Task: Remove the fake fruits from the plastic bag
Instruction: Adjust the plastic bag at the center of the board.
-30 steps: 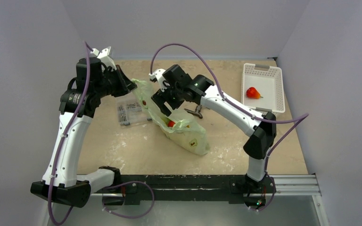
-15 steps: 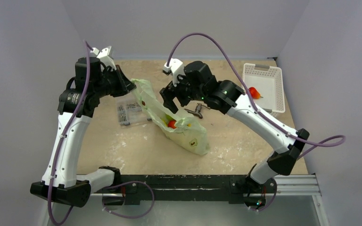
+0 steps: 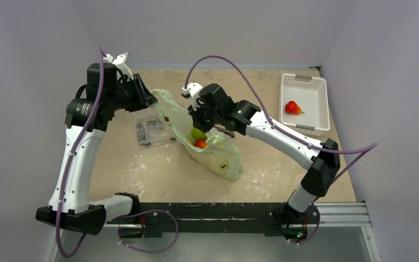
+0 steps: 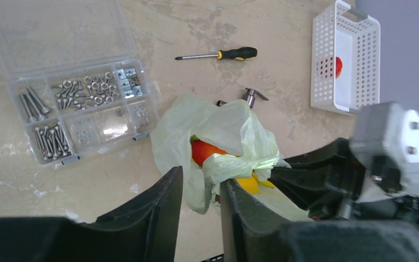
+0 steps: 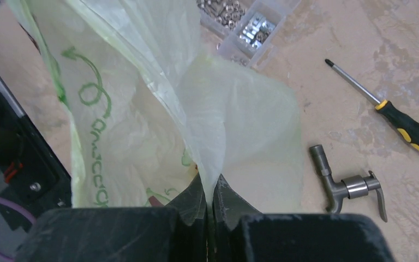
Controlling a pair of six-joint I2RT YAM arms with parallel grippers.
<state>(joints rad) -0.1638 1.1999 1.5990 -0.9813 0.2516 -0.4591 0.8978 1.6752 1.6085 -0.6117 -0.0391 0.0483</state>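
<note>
The pale yellow-green plastic bag (image 3: 218, 158) lies across the table's middle, its far end lifted toward my left gripper (image 3: 148, 99). A green pear (image 3: 198, 133) and a red fruit (image 3: 200, 143) show in its mouth. In the left wrist view the left gripper (image 4: 201, 183) has its jaws apart, a loose fold of bag (image 4: 218, 128) hanging between them, with the red fruit (image 4: 207, 152) and a yellow fruit (image 4: 248, 184) behind. My right gripper (image 5: 211, 188) is shut on a pinch of the bag's film (image 5: 158, 125) at the bag's mouth (image 3: 199, 117).
A white slotted basket (image 3: 304, 79) at the far right holds one red fruit (image 3: 292, 107). A clear screw box (image 3: 150, 128) lies left of the bag. Just behind the bag are a metal T-shaped part (image 5: 349, 185) and a yellow-and-black screwdriver (image 5: 398, 120).
The right gripper shut on the bag's film. The left jaws opened. The green pear now shows in the opening.
</note>
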